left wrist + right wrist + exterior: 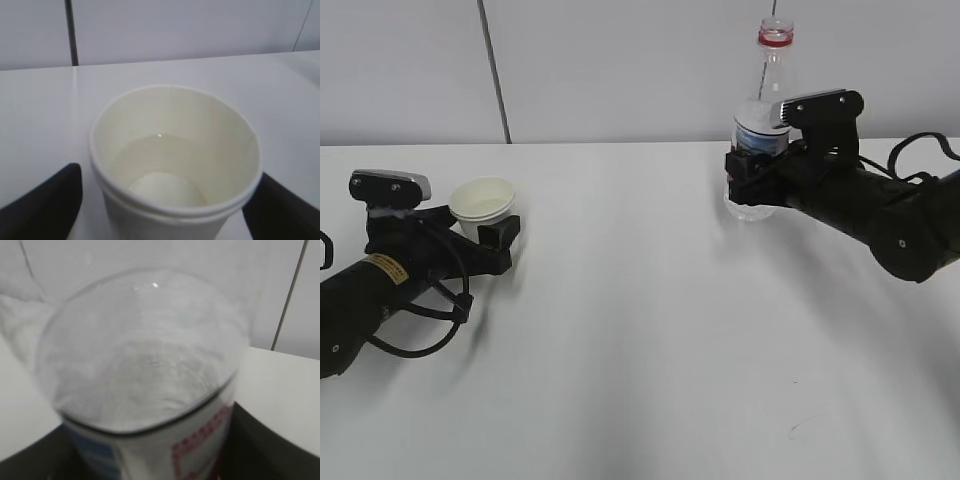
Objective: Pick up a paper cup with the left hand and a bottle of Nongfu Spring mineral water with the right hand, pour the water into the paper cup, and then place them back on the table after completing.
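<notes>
Cup (175, 165) between spread left pincer (495, 235); bottle (760, 150) in right pincer (752, 172) pinch.

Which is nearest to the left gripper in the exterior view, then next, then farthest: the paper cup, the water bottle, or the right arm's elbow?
1. Paper cup: between the left gripper's fingers, far left.
2. Water bottle: across the table, right of centre, in the right gripper.
3. Right arm's elbow: far right edge.

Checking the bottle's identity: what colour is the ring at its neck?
Red, on the bottle's neck ring; clearest in the exterior view.
</notes>
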Controlling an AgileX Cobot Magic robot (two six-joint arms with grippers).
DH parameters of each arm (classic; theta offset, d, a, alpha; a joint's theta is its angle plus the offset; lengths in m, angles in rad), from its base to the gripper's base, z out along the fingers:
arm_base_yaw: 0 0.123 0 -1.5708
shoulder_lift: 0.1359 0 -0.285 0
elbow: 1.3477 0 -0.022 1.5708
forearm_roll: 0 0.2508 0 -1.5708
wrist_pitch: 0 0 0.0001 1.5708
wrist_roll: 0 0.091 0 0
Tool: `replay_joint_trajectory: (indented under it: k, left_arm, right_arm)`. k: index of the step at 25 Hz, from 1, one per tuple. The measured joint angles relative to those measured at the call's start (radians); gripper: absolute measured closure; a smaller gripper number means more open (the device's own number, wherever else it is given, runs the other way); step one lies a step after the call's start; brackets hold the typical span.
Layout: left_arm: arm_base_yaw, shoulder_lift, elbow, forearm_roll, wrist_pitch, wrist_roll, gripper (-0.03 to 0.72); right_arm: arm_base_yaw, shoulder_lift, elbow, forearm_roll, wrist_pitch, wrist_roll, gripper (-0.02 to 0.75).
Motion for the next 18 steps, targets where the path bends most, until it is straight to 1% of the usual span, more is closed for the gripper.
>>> replay_joint_trajectory:
  k: [3,18]
  left_arm:
    - [0.0,-0.006,0.008,0.0,0.0,-0.004,0.094]
    - [0.0,-0.126,0.171,0.0,0.0,-0.005,0.099]
  right_arm:
    - [0.0,0.002,0.0,0.0,0.0,0.0,0.298]
    - [0.0,0.05,0.0,0.025,-0.011,0.0,0.298]
